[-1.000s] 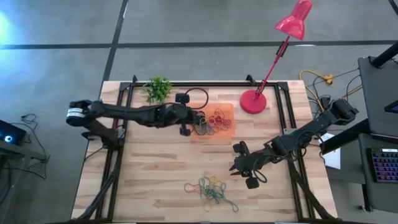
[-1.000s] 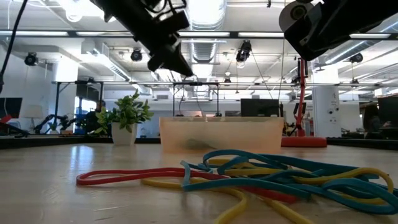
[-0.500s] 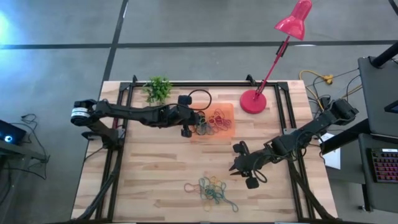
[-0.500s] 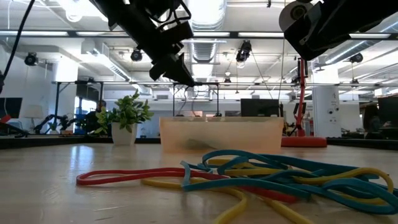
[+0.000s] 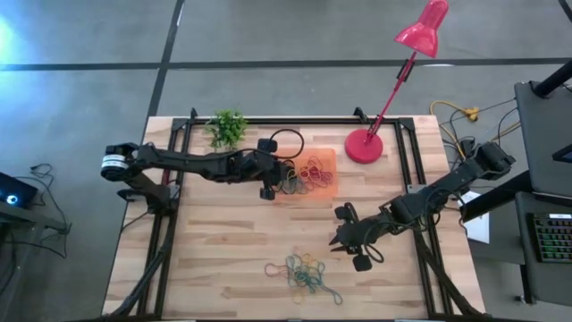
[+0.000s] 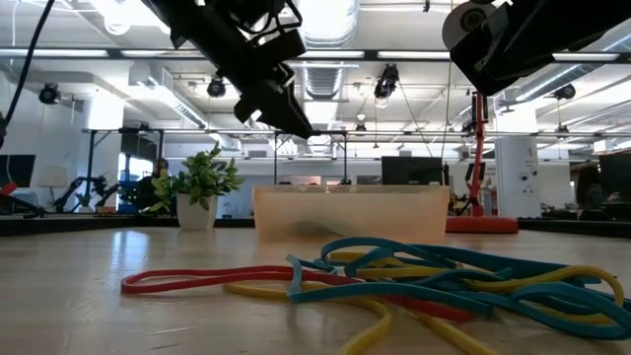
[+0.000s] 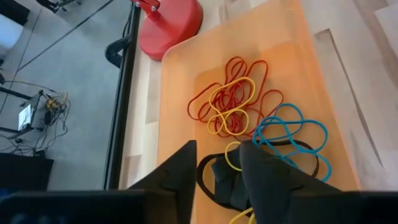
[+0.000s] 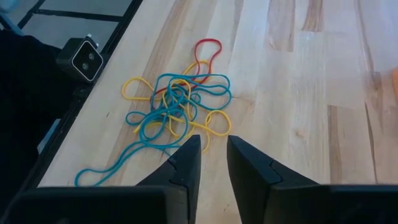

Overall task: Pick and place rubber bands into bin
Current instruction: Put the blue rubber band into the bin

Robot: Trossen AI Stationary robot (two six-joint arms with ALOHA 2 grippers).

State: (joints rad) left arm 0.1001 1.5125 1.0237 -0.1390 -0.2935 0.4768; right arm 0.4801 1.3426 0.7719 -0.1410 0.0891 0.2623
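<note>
Left hand point(image 7: 214, 168) parted above rubber bands point(image 7: 239, 115) in bin point(image 7: 177, 81)

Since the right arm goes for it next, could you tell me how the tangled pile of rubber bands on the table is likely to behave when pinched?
The pile of rubber bands looks thin and limp, so it will probably sag. Its loops interlock, so several may lift together. It likely weighs almost nothing.

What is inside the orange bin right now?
The bin holds loose rubber bands: red, yellow, blue and black loops. The left gripper hangs over its near end, its fingers covering part of the black band.
</note>
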